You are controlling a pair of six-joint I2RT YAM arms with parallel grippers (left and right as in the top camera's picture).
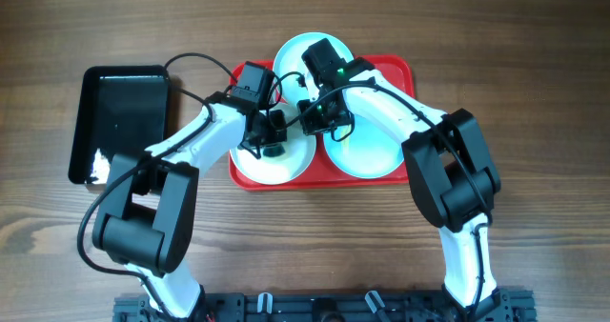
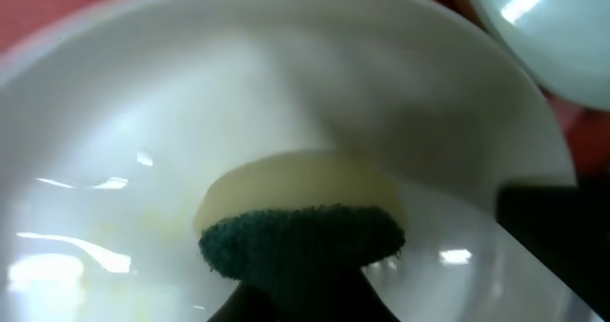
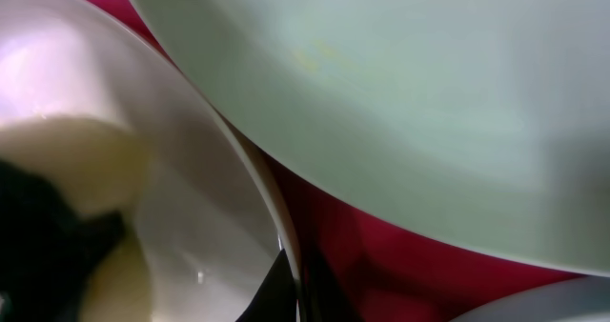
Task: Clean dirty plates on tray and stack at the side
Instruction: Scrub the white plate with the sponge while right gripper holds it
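The red tray (image 1: 402, 74) holds three plates: a white one (image 1: 276, 167) at front left, a pale turquoise one (image 1: 370, 152) at front right, and another pale one (image 1: 291, 60) at the back. My left gripper (image 1: 273, 136) is shut on a yellow sponge with a dark green pad (image 2: 305, 212) and presses it onto the white plate (image 2: 191, 103). My right gripper (image 1: 319, 114) is shut on the white plate's right rim (image 3: 276, 217). In the right wrist view, a turquoise plate (image 3: 381, 93) lies beyond a strip of red tray (image 3: 381, 255).
A glossy black tray (image 1: 124, 112) lies left of the red tray, with a small white bit (image 1: 95, 165) in its front corner. Bare wooden table surrounds both trays. A black rail runs along the front edge.
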